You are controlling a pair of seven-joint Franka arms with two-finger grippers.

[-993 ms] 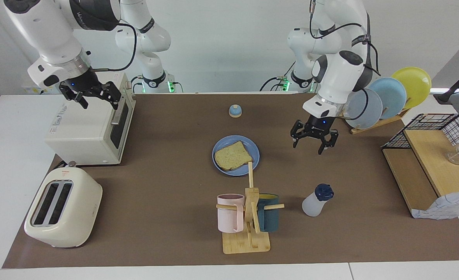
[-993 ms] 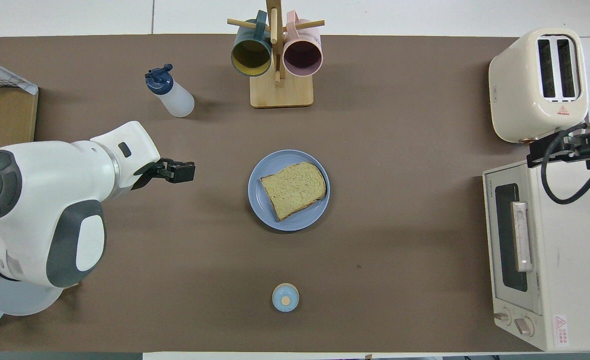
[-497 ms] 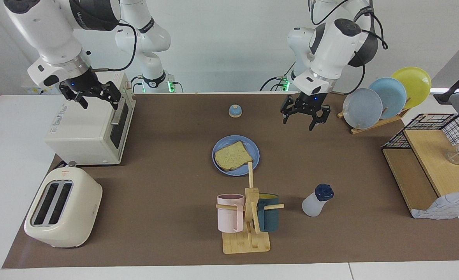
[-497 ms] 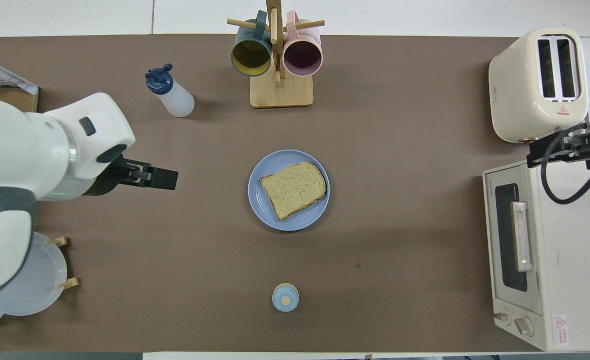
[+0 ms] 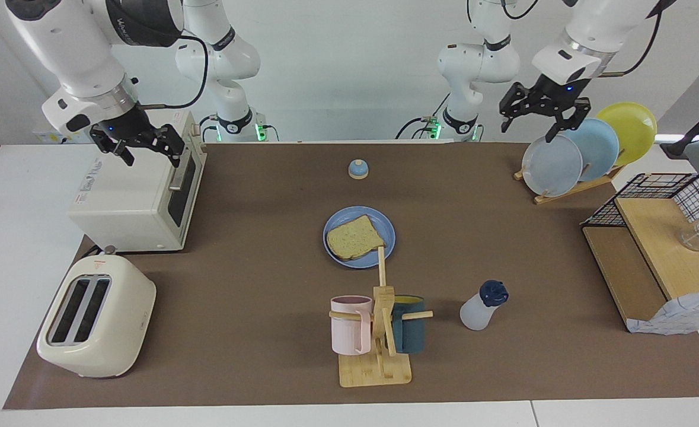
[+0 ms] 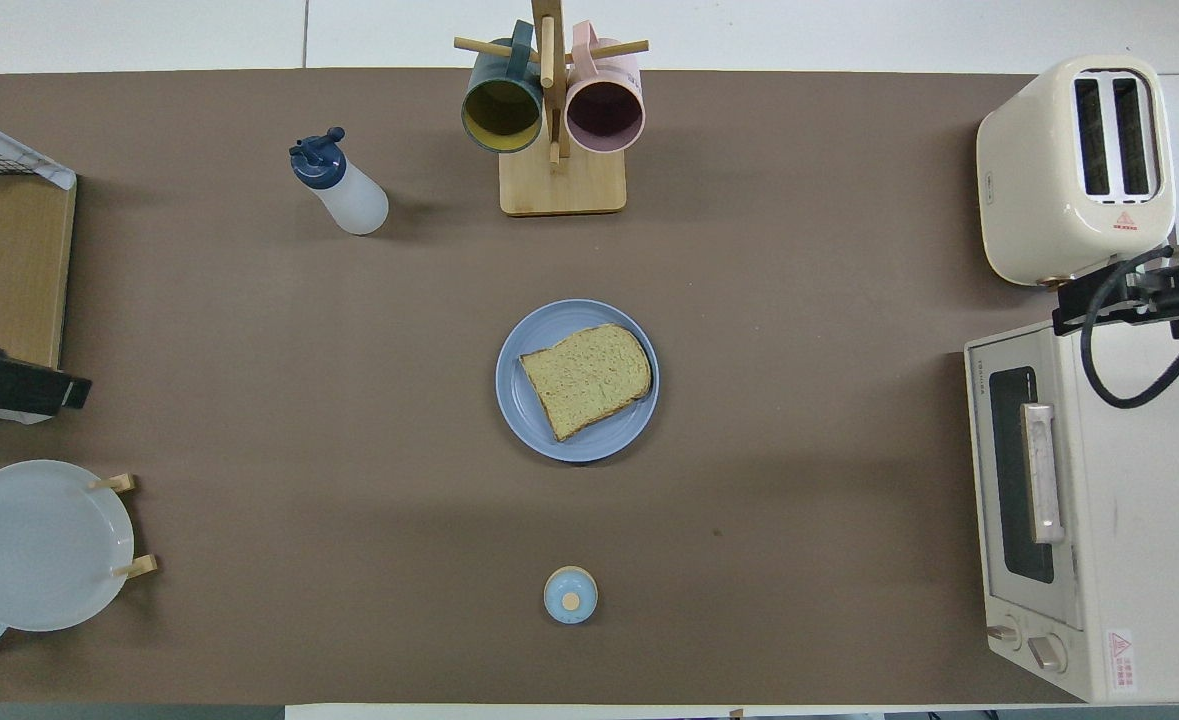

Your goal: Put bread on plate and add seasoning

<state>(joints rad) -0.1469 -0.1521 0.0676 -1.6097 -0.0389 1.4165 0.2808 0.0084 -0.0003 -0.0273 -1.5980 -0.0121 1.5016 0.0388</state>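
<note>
Left gripper (image 5: 543,111) raised high over the plate rack (image 5: 568,188), fingers spread wide and empty, right gripper (image 5: 137,144) poised over the toaster oven (image 5: 133,201), likewise wide, bread (image 5: 354,238) on plate (image 5: 332,225) mid-table, seasoning (image 5: 482,305) upright near the mug stand (image 5: 376,367).

A brown mat (image 5: 254,249) covers the white table (image 5: 5,249), before a plain pale wall (image 5: 349,71).

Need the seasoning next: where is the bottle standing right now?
The seasoning bottle stands upright on the brown mat, farther from the robots than the blue plate, beside the mug rack toward the left arm's end.
</note>
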